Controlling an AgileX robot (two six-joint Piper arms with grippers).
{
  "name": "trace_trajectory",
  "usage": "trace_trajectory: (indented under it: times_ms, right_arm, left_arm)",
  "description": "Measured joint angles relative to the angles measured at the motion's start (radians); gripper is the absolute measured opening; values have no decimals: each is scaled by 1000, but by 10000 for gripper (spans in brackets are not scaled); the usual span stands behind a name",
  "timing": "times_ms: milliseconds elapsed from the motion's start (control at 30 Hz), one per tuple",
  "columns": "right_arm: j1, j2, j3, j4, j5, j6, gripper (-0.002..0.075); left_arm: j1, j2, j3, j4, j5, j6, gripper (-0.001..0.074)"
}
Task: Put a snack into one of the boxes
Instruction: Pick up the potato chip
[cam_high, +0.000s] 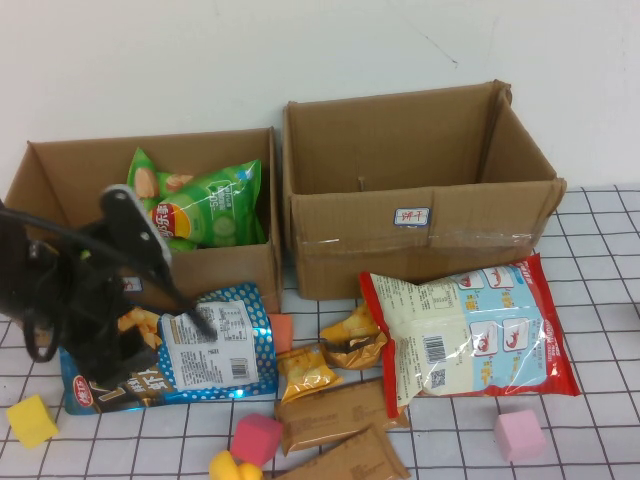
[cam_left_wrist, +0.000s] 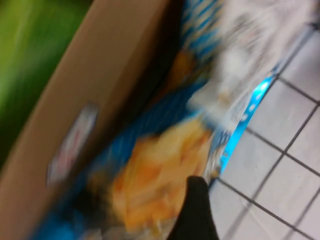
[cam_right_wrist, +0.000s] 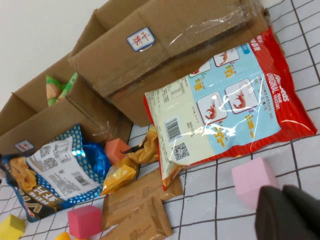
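Observation:
A blue chip bag (cam_high: 215, 350) lies on the table in front of the left box (cam_high: 60, 165), which holds a green chip bag (cam_high: 205, 205). My left gripper (cam_high: 170, 335) is low over the blue bag's left part and looks open. In the left wrist view one black finger (cam_left_wrist: 197, 212) is above the edge of the blue bag (cam_left_wrist: 150, 175); the other finger is out of view. The right box (cam_high: 420, 215) is empty. My right gripper (cam_right_wrist: 287, 215) is out of the high view, shut and empty, beside a pink cube (cam_right_wrist: 252, 180).
A red and white shrimp snack bag (cam_high: 470, 330) lies in front of the right box. Small orange packs (cam_high: 355, 340) and brown packs (cam_high: 335, 415) lie mid-table. Foam cubes are scattered about: yellow (cam_high: 32, 420), magenta (cam_high: 257, 438), pink (cam_high: 520, 435), orange (cam_high: 281, 330).

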Motion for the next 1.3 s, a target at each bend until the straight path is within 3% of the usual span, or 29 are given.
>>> trace_trajectory:
  times_ms: [133,300,1300]
  right_arm:
    - [0,0,0,0,0,0,-1]
    - [0,0,0,0,0,-2,-1]
    - [0,0,0,0,0,-2,-1]
  left_arm:
    - [0,0,0,-70,-25,293,502]
    - [0,2,0,-74,-99,444,503]
    - [-1,288,-8,-147,-262,542,524]
